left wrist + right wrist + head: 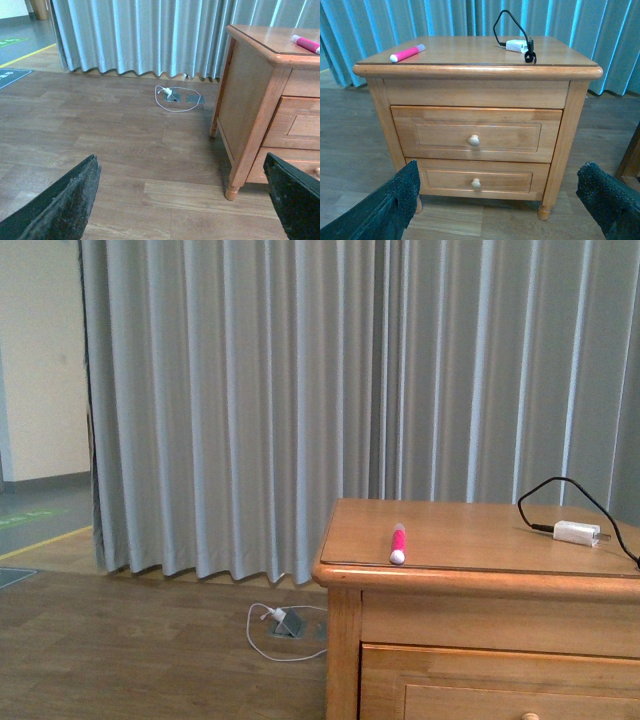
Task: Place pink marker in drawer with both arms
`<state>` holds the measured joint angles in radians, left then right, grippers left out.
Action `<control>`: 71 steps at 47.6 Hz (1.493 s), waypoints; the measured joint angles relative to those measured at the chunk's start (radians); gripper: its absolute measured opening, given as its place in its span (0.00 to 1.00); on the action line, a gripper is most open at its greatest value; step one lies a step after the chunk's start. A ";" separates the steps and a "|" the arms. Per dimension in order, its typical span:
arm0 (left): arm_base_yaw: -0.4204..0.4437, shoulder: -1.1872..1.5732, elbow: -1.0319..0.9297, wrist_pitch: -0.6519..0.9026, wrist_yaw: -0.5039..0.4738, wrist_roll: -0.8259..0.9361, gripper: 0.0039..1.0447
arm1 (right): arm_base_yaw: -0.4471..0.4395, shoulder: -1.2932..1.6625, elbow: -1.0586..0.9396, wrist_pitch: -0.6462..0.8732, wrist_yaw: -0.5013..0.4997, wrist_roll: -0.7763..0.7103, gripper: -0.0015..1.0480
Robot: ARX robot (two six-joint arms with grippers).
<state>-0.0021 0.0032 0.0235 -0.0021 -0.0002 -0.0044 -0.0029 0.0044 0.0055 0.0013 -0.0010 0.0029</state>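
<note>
The pink marker (398, 542) (407, 53) (306, 43) lies on top of the wooden nightstand (470, 550), near its front left edge, white end toward the front. The upper drawer (476, 134) is closed, its round knob (474, 140) showing in the right wrist view. My right gripper (502, 210) is open, low in front of the nightstand, well away from the drawer. My left gripper (182, 205) is open above the floor, off the nightstand's left side. Neither arm shows in the front view.
A white charger plug (577, 532) (517, 46) with a black cable sits at the top's back right. The lower drawer (477, 180) is closed. A white cord and floor socket (176, 97) lie by the grey curtain (330, 390). Wooden floor surrounds the nightstand.
</note>
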 joint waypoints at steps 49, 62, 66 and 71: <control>0.000 0.000 0.000 0.000 0.000 0.000 0.95 | -0.003 0.060 0.043 -0.137 -0.038 0.050 0.92; 0.000 0.000 0.000 0.000 0.000 0.000 0.95 | 0.006 0.388 0.099 -0.018 -0.075 0.113 0.92; 0.000 0.000 0.000 0.000 0.000 0.000 0.95 | 0.022 0.534 0.134 0.096 -0.082 0.122 0.92; 0.000 0.000 0.000 0.000 0.000 0.000 0.95 | 0.039 0.732 0.171 0.257 -0.079 0.133 0.92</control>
<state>-0.0021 0.0032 0.0235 -0.0021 -0.0002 -0.0040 0.0360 0.7361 0.1768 0.2584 -0.0795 0.1360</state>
